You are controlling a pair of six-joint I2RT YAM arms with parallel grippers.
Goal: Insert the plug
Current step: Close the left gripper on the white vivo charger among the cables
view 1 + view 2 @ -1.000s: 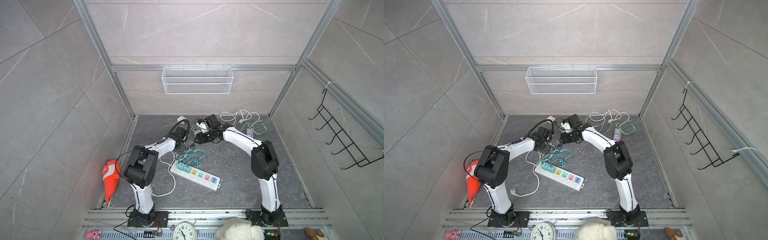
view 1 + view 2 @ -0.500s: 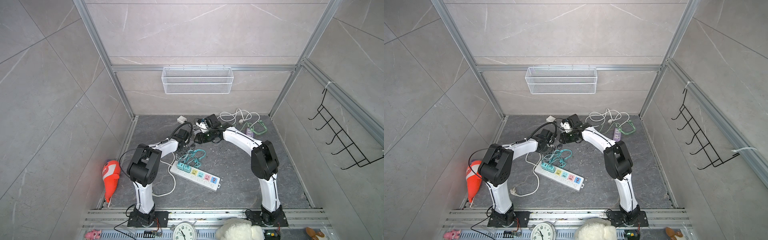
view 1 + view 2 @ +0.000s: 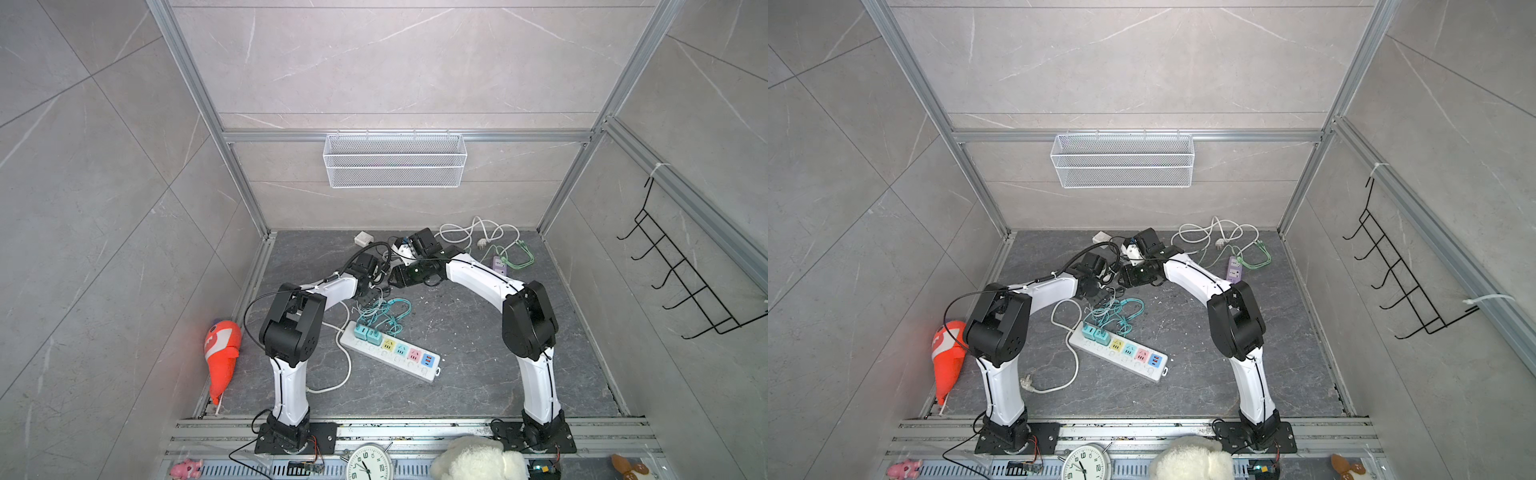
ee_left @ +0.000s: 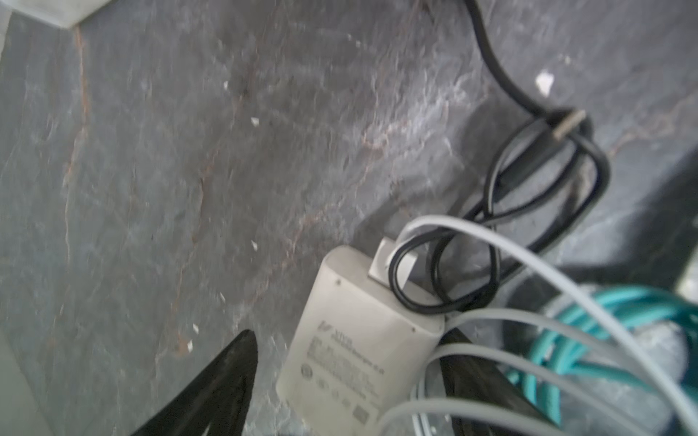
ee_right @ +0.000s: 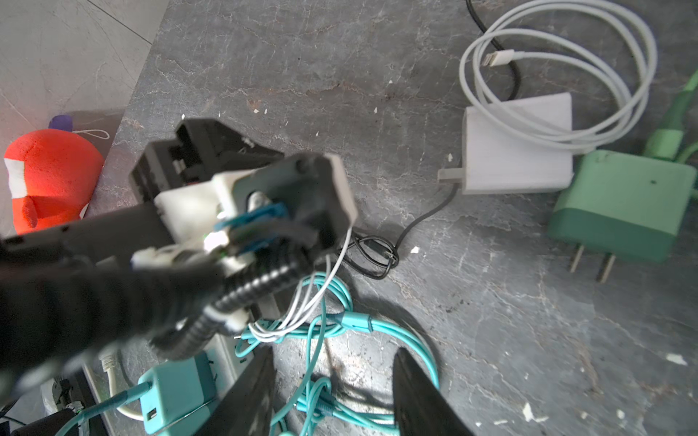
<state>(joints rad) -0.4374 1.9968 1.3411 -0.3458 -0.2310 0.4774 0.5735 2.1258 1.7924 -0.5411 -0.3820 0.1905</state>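
A white charger plug [image 4: 362,347] lies on the dark floor between the fingers of my open left gripper [image 4: 347,381], with a gap on at least one side. A black cable [image 4: 528,181] loops over its end. The white power strip [image 3: 390,351] [image 3: 1121,351] with pastel sockets lies in the middle of the floor, two teal chargers [image 5: 177,392] plugged into its end. My left gripper [image 3: 374,291] is just behind the strip in both top views. My right gripper [image 5: 332,392] hangs open over teal cables [image 5: 340,324], holding nothing, close beside the left wrist [image 5: 241,204].
A white charger with coiled cable [image 5: 517,151] and a green charger [image 5: 619,207] lie behind. A small white box [image 3: 363,238], a purple strip [image 3: 498,264] and a white cable [image 3: 478,232] are near the back wall. An orange plush toy [image 3: 222,353] lies at the left wall.
My left arm has shifted a little to the right and slightly down, jaws widening slightly. The right arm has barely moved.
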